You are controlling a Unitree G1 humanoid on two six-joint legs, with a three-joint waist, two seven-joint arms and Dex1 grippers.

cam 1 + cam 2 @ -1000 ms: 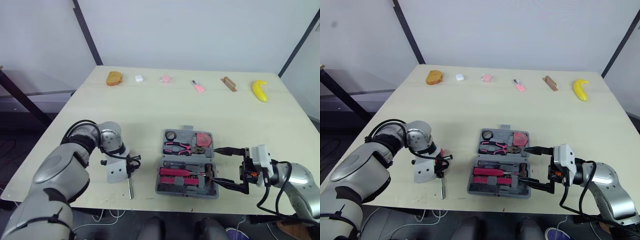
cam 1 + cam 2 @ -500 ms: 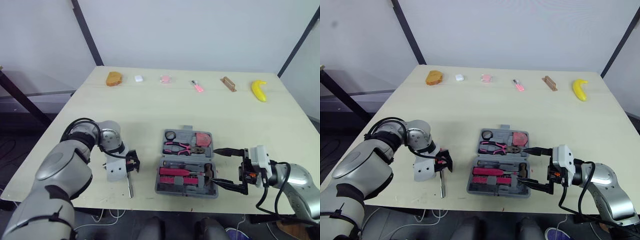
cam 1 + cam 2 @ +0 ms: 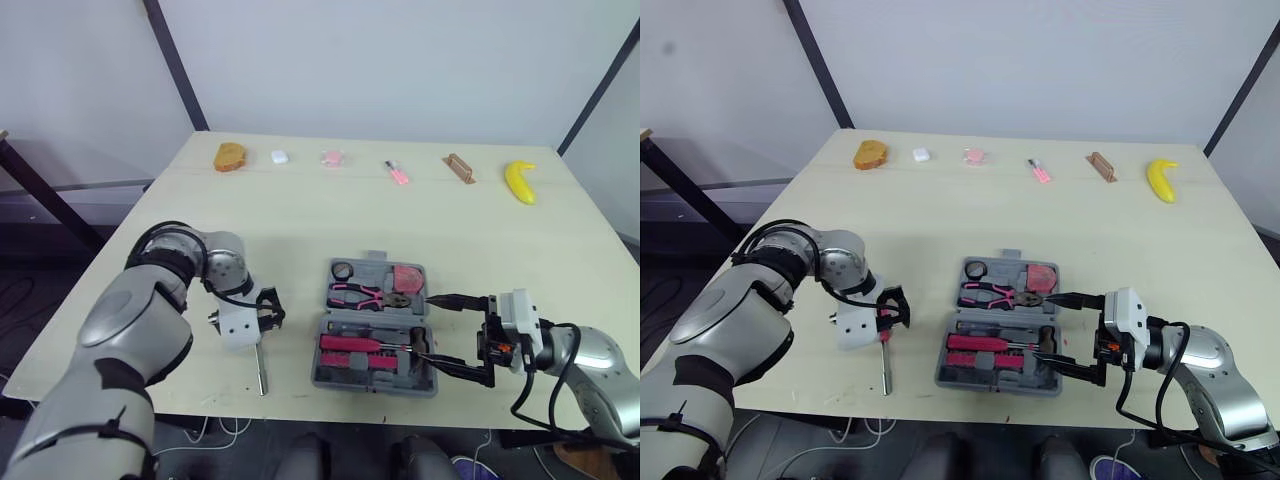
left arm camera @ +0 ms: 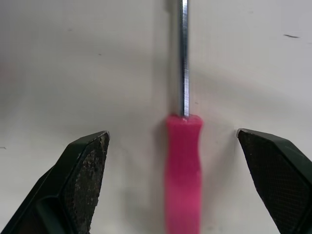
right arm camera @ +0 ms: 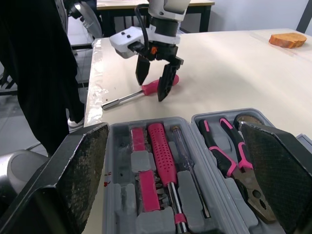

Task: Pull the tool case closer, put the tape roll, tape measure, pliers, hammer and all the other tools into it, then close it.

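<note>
- now the step in hand looks to be picking up the screwdriver (image 4: 184, 161), which lies on the table (image 3: 300, 220) at the lower left of the head view, just left of the tool case (image 3: 942, 378).
- the left gripper (image 3: 893, 306) hangs open over it, with one finger on each side of the pink handle and neither touching it.
- the right gripper (image 3: 430, 328) is open too and holds nothing. its fingers are spread along the right edge of the case, and i cannot tell whether they touch it.
- the case sits open at the lower centre, with the pliers (image 3: 360, 293) and other pink-handled tools already in their slots.
- to do this well, come straight down so the handle sits centred between the fingers.
- close on the thick pink part rather than the thin metal shaft, which would likely slip.
- the handle looks round, so a lopsided squeeze could roll it aside. close slowly and lift only once the hold is firm.
- carry it level, since the long shaft could catch the case's rim, then lay it lengthwise into a free slot.
- the right gripper would do well to brace the case so it does not slide.
</note>
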